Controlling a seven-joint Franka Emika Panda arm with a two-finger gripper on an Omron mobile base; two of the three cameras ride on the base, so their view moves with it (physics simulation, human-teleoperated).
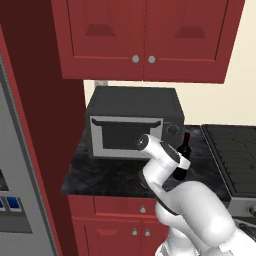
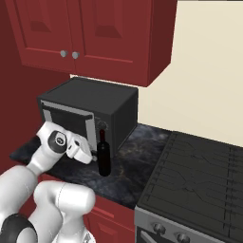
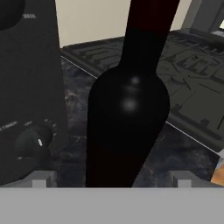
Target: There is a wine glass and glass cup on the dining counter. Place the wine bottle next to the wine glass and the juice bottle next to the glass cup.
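- Since the wine bottle point(image 3: 127, 118) stands square between the jaws, which are spread wide to either side of its body, we judge the step in hand to be the grasp, with the lift and the carry to the dining counter to follow
- The gripper point(image 3: 111, 183) is level with the lower half of the bottle; the two fingertips point(image 3: 40, 179) show well apart from the dark glass on both sides, so nothing is pinched yet
- We would push a little deeper before closing, so the pads meet the widest, straight part of the body and not the shoulder above them, where the glass narrows and could slip upward out of the grip
- Just beyond one jaw sits the microwave point(image 2: 90, 114), its knob point(image 3: 37, 142) near the fingertip on that side; we should close evenly so the bottle is not shoved against it
- Beyond the other jaw lies the stove point(image 2: 199, 175), clear of the bottle, so that side gives us room
- From the base cameras the bottle stands upright on the dark counter point(image 1: 100, 175), just in front of the microwave's corner, with the hand reaching in from the side
- Once pinched, we would lift straight up before swinging away, as a tall slim bottle tips easily if dragged
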